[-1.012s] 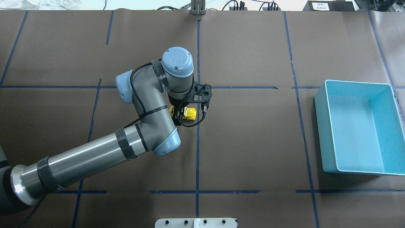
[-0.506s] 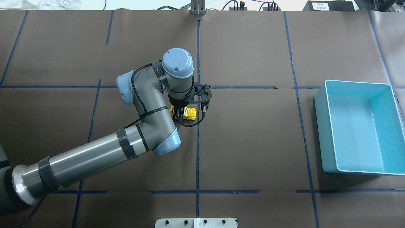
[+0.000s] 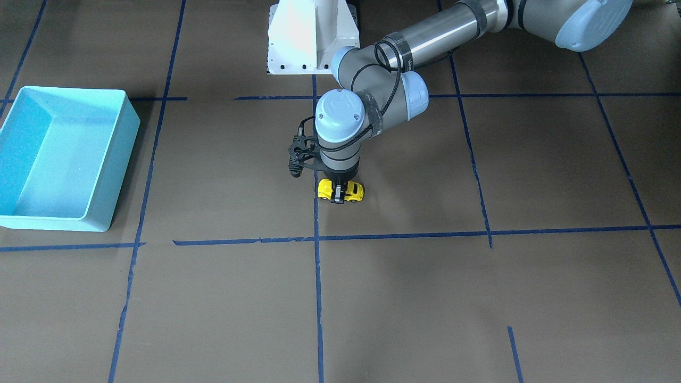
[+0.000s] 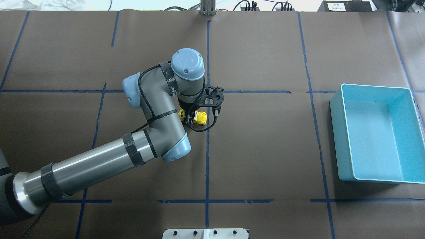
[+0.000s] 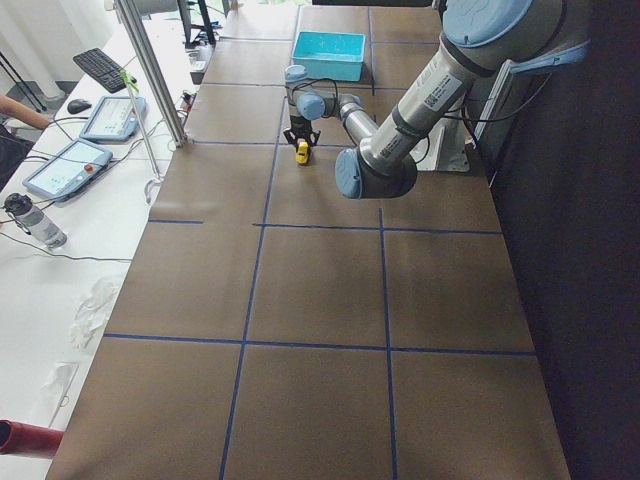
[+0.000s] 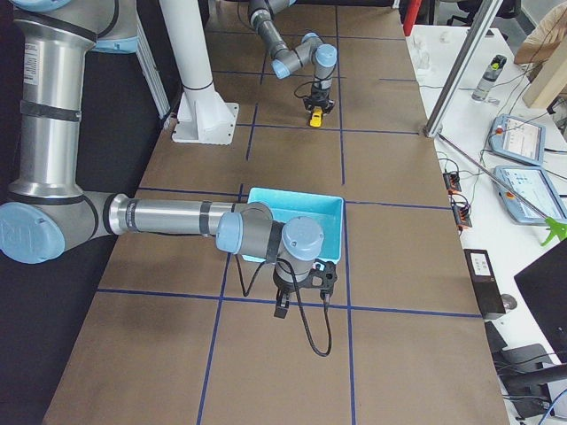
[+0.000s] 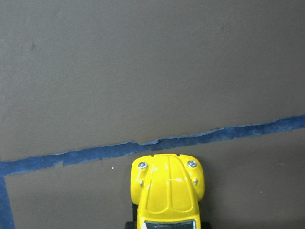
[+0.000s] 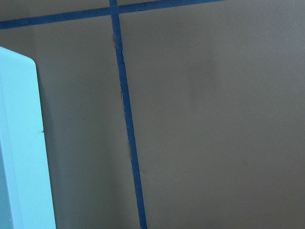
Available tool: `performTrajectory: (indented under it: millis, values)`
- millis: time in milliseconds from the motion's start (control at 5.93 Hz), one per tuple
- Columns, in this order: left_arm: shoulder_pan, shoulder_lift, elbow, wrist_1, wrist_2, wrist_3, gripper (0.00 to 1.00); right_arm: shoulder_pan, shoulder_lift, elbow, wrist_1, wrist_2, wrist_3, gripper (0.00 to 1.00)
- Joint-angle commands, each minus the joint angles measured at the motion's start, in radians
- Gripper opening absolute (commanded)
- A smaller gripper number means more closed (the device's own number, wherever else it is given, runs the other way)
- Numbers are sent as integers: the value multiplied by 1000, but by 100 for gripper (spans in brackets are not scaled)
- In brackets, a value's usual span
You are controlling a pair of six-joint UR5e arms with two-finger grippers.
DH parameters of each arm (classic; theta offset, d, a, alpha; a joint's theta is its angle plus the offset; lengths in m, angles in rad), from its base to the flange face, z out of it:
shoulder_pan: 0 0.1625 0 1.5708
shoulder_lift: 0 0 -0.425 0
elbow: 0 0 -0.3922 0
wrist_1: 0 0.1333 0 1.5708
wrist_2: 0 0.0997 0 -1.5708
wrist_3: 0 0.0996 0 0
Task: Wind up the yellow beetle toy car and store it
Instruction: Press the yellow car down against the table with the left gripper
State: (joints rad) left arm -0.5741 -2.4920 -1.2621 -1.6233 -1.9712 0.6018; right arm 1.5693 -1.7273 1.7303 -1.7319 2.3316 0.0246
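the left fingers [image 3: 337, 194] pinch the yellow beetle toy car [image 3: 352, 190] on the counter [image 3: 425, 298], by a blue tape line [image 3: 316, 223]. the turquoise bin [image 3: 119, 165] sits well apart. the right fingers [image 6: 281, 306] hang beside it; open or closed, i cannot tell.

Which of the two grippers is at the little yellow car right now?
The left gripper: it is clamped on the yellow beetle toy car at mid-table. The right gripper hangs beside the turquoise bin, away from the car.

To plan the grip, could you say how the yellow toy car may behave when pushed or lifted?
The toy car looks glossy and rigid, so probably stiff yet slippery. On small wheels, it would likely roll if nudged.
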Motion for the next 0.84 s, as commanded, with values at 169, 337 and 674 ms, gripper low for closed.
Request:
performTrajectory:
  millis: [169, 337, 674]
  values:
    - [-26, 85, -167, 40, -8, 3, 8, 0, 0, 0, 0, 0, 0, 100]
    - [-26, 88, -172, 39, -11, -5, 4, 0, 2, 0, 0, 0, 0, 100]
    - [-17, 91, -171, 16, -11, -10, 0, 0, 2, 0, -2, 0, 0, 100]
